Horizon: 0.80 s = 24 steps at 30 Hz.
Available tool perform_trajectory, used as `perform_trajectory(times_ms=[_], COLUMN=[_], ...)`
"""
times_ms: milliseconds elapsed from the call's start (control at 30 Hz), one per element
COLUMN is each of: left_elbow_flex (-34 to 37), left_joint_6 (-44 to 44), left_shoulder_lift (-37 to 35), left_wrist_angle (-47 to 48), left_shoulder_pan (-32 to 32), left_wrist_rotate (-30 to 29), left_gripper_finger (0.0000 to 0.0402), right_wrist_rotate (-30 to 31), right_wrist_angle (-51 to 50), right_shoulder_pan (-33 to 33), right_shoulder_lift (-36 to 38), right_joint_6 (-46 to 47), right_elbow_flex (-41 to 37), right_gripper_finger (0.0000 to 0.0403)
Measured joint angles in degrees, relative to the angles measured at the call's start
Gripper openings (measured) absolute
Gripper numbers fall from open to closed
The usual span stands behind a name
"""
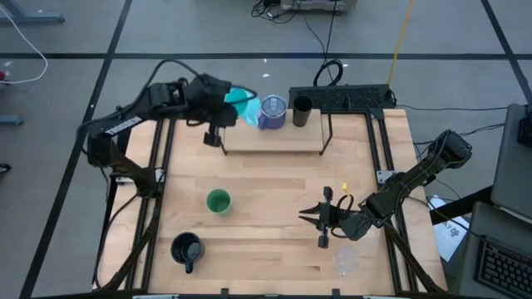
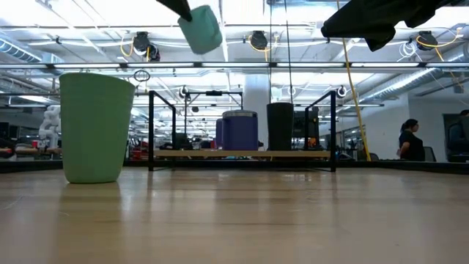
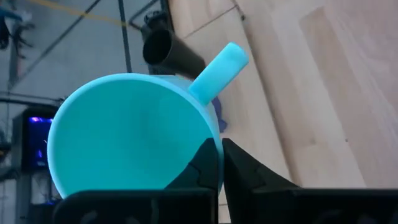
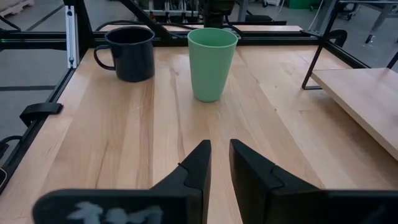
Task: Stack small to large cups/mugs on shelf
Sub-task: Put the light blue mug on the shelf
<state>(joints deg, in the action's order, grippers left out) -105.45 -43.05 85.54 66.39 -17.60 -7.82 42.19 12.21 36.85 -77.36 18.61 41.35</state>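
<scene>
My left gripper [image 1: 223,112] is shut on the cyan handled mug [image 1: 242,101], held in the air over the left end of the shelf [image 1: 274,139]. On the shelf stand the blue-purple mug [image 1: 273,112] and, to its right, the dark tumbler [image 1: 302,110]. The green cup [image 1: 218,202] stands upright mid-table. The black handled mug [image 1: 187,249] is near the near left corner. The clear cup [image 1: 347,261] is near the near right edge. My right gripper [image 1: 314,219] hovers low over the right half of the table, slightly open and facing the green cup [image 4: 211,62]. My left gripper [image 3: 221,149] pinches the cyan mug's wall at the rim [image 3: 214,132], one finger [image 3: 199,165] inside the mug and one [image 3: 245,171] outside. The handle [image 3: 217,68] sticks out a short way along the rim from the fingers. The mug [image 2: 200,29] is lifted clear and tilted.
Black frame rails run along the table's left and right sides [image 1: 158,158]. A black box with cables [image 1: 341,98] sits behind the shelf. The shelf's left part [image 1: 241,137] is bare board. A person [image 2: 409,141] stands far off in the room.
</scene>
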Motion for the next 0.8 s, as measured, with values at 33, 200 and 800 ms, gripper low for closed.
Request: perform_trajectory(times_ms=[33, 200, 800], left_elbow_flex=[0.0, 0.0, 0.0], left_joint_6=[-0.1, -0.4, -1.1], left_shoulder_lift=[0.3, 3.1, 16.1], left_wrist_angle=[0.1, 1.5, 7.1], left_shoulder_pan=[-1.0, -5.7, -13.5], left_wrist_rotate=[0.7, 3.5, 7.9], left_gripper_finger=[0.0005, 0.0005, 0.001], right_wrist_rotate=[0.0, 0.0, 0.0], right_wrist_angle=[0.0, 0.0, 0.0], right_shoulder_pan=[0.0, 0.0, 0.0], right_shoulder_lift=[0.0, 0.0, 0.0], right_joint_6=[0.0, 0.0, -0.6], right_elbow_flex=[0.0, 0.0, 0.0], right_gripper_finger=[0.0047, 0.0047, 0.0047])
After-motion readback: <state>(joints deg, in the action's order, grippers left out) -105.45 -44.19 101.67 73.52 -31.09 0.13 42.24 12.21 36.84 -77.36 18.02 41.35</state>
